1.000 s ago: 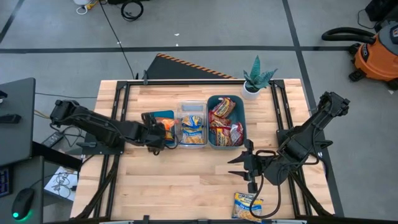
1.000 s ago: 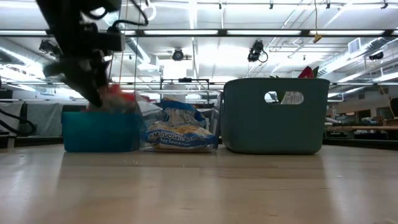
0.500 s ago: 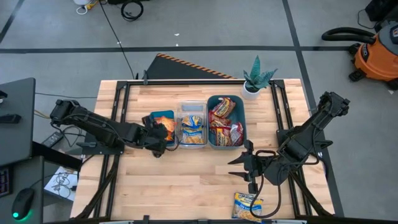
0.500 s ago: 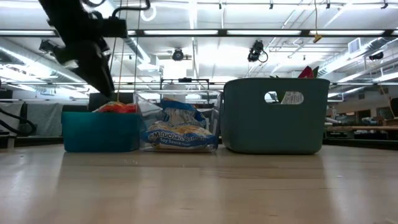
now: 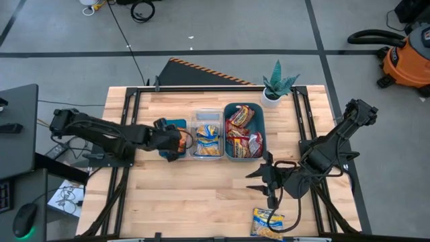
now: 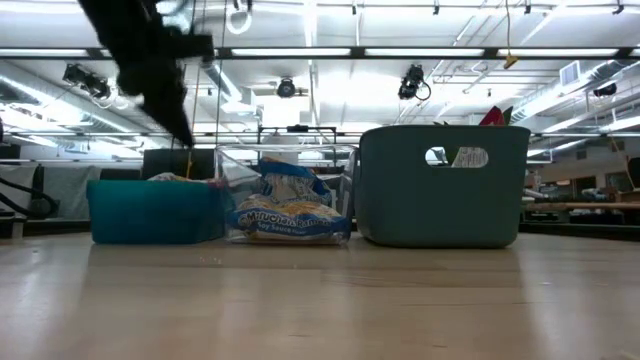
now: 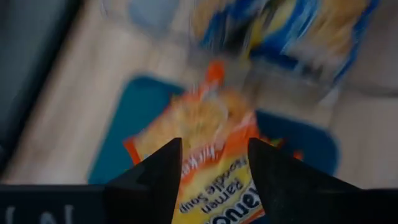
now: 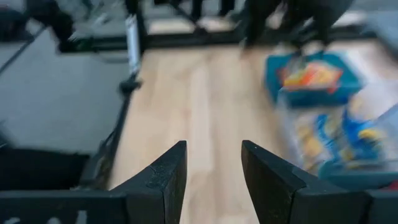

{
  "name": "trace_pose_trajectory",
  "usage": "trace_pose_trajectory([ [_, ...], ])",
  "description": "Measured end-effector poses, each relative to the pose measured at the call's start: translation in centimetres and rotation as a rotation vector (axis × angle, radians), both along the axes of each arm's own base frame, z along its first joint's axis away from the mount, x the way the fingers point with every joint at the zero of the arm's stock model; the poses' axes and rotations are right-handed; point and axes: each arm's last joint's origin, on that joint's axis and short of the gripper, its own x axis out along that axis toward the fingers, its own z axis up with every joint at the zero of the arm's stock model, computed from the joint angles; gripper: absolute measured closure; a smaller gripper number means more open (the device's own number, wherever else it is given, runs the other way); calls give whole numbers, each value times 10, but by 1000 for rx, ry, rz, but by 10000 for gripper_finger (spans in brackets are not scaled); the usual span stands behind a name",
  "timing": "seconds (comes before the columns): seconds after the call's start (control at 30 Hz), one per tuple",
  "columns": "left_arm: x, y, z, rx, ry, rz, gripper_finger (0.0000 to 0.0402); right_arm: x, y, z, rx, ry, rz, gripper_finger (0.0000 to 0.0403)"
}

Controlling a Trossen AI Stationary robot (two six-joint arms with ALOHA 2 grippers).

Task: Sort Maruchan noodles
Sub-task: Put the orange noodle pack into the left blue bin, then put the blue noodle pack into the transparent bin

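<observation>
On the light wooden table [image 5: 201, 188], the left gripper [image 5: 176, 141], fingers spread, hovers over an orange noodle packet [image 7: 211, 155] lying lengthwise between them.

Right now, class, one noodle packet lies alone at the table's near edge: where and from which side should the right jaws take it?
The lone noodle packet lies flat on the table, so come straight down and pinch across its narrower width, probably near the middle. The right gripper, jaws open, hangs just beyond it; the left gripper is over the small teal bin.
</observation>
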Motion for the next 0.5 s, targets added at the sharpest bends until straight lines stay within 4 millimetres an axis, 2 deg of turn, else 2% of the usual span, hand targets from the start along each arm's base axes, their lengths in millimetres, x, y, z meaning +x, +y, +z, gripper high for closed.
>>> trace_pose_trajectory([
  [0.1, -2, -6, 25, 39, -78, -53, 218, 6, 1, -11, 74, 107, 53, 245],
  [0.2, -2, -14, 43, 61, -191, -106, 220, 16, 11, -37, 148, 273, 93, 245],
  [0.27, -4, -19, 49, 53, -240, -132, 221, 20, 20, -55, 205, 394, 122, 245],
  [0.37, -3, -26, 51, 43, -275, -159, 221, 16, 30, -76, 238, 589, 110, 245],
  [0.5, -5, -31, 51, 41, -274, -182, 221, 0, 46, -84, 237, 818, 57, 245],
])
